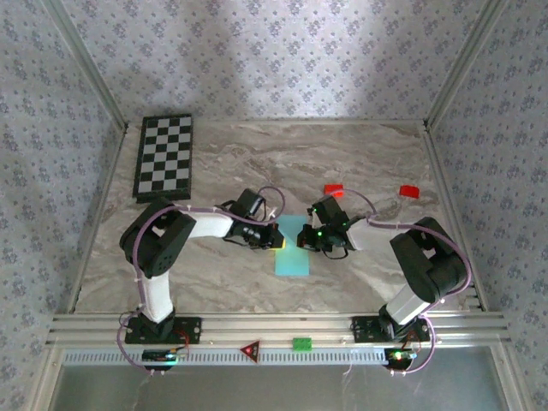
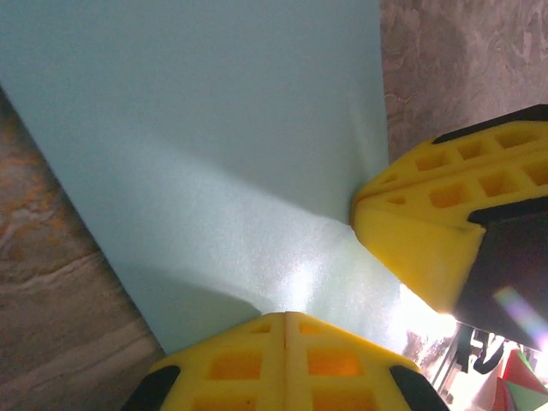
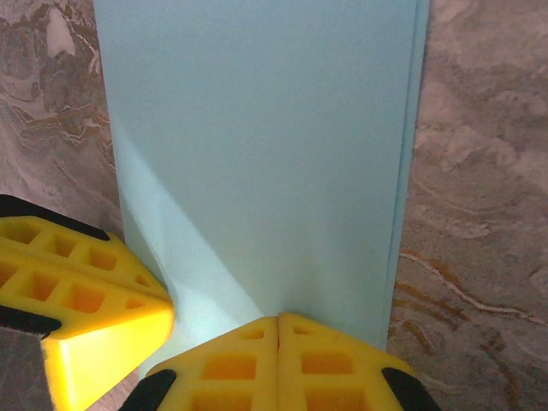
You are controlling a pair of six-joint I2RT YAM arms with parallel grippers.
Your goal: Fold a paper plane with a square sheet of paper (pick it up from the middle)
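Top external — cyan paper (image 1: 291, 255) between left pincer (image 1: 277, 239), right pincer (image 1: 307, 239)

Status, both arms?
Left gripper shut, right gripper shut, tips on paper. Paper a flat folded strip, no plane yet. One red block just behind right gripper, other farther off.

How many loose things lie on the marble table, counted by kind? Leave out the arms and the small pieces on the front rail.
Light blue paper: 1
Red blocks: 2
Checkerboard: 1
Total: 4
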